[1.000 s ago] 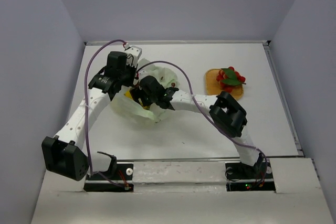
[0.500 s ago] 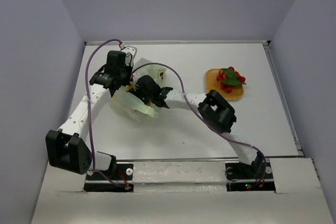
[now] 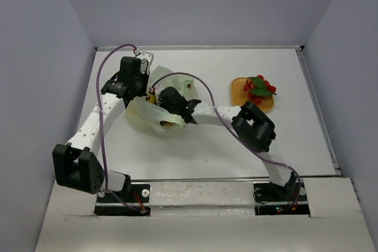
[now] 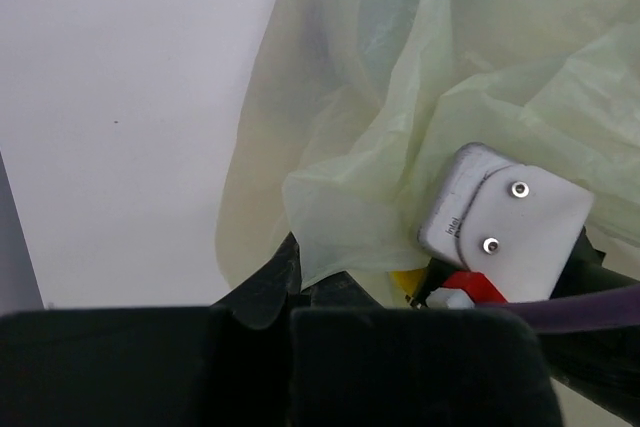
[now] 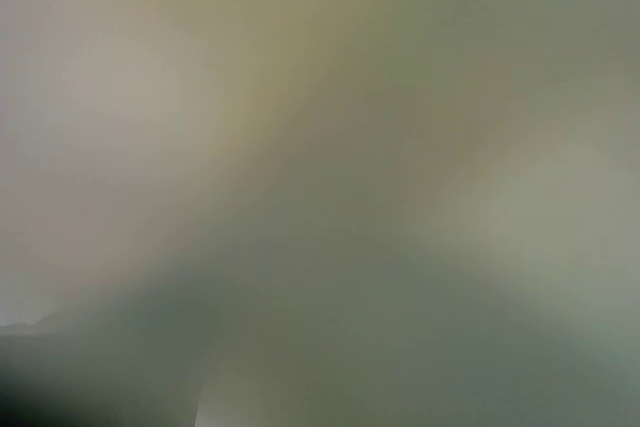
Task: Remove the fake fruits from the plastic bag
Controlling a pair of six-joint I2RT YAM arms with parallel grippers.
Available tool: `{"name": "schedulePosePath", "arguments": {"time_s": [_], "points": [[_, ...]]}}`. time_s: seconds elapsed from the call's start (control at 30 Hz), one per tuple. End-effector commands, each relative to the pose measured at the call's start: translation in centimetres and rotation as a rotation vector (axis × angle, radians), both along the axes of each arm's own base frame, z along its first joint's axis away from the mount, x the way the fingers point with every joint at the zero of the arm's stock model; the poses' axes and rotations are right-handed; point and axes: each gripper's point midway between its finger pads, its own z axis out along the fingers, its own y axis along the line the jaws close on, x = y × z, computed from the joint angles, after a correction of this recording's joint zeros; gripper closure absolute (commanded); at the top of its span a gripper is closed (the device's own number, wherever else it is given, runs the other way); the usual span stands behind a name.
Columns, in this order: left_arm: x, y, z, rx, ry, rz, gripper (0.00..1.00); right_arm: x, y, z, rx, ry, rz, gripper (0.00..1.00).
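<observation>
**Top view:** Your plastic bag (image 3: 155,116) lies crumpled on the tabletop (image 3: 207,151), left of centre, between the two arms. The left end effector (image 3: 147,87) is at the bag's far-left edge. The right end effector (image 3: 167,98) comes in from the right with its tip buried in the bag. The fingers are hidden, so you can't tell how wide they stand or whether they have anything. One red fake fruit with green leaves (image 3: 258,87) lies on the orange mat (image 3: 242,94) at far right, well apart from the bag.

**Left wrist:** The left end effector (image 4: 288,282) is fully closed, with a fold of the pale green film pinched between its dark fingers. The plastic bag (image 4: 420,87) fills the upper right and bare tabletop (image 4: 120,127) shows on the left. Just right of the pinch, a white plate (image 4: 505,217) with two screws, part of the right arm, pokes out below the film. A purple cable (image 4: 590,307) runs beside it. A small yellow piece (image 4: 405,280) shows under the film edge, too little of it to name.

**Right wrist:** You get only blur here, pale green and tan. Neither the fingers nor any fruit can be made out.
</observation>
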Motion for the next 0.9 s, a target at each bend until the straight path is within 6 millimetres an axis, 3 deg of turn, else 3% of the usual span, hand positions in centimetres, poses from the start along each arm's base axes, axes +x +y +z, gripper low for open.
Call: {"name": "schedulePosePath", "arguments": {"time_s": [0.0,0.17,0.2,0.33,0.43,0.53,0.57,0.63,0.67,0.8,0.87], "points": [[1.4,0.1,4.0,-0.013,-0.127,0.006,1.0,0.1,-0.3,7.7,0.067,-0.089,-0.019,0.95],[1.0,-0.5,3.6,-0.028,-0.115,-0.041,1.0,1.2,-1.7,14.2,0.132,-0.166,-0.132,0.99],[1.0,-0.6,3.6,-0.029,-0.114,-0.046,1.0,1.4,-1.9,14.1,0.128,-0.166,-0.148,0.99],[1.0,-0.6,3.7,-0.015,-0.118,-0.055,1.0,1.1,-3.0,18.4,0.187,-0.203,-0.176,0.99],[1.7,-0.2,4.7,-0.002,-0.146,-0.031,1.0,0.0,-3.8,20.4,0.205,-0.2,-0.121,0.99],[2.8,-0.2,6.2,-0.013,-0.181,-0.008,1.0,-1.4,-4.6,21.1,0.202,-0.177,-0.056,0.99],[3.0,-0.3,6.5,-0.017,-0.188,-0.006,1.0,-2.0,-5.3,22.7,0.221,-0.189,-0.048,0.99],[3.5,-0.5,7.5,-0.031,-0.214,-0.007,1.0,-2.2,-6.7,23.5,0.228,-0.179,-0.044,0.99],[3.6,-0.7,7.7,-0.034,-0.218,-0.008,1.0,-2.9,-7.4,25.5,0.261,-0.198,-0.035,0.99],[3.9,-0.7,7.7,-0.038,-0.221,-0.008,1.0,-3.0,-9.9,30.3,0.355,-0.23,-0.072,0.99],[3.9,-0.8,7.6,-0.041,-0.219,-0.008,1.0,-2.1,-11.4,32.4,0.392,-0.255,-0.134,0.99]]}}
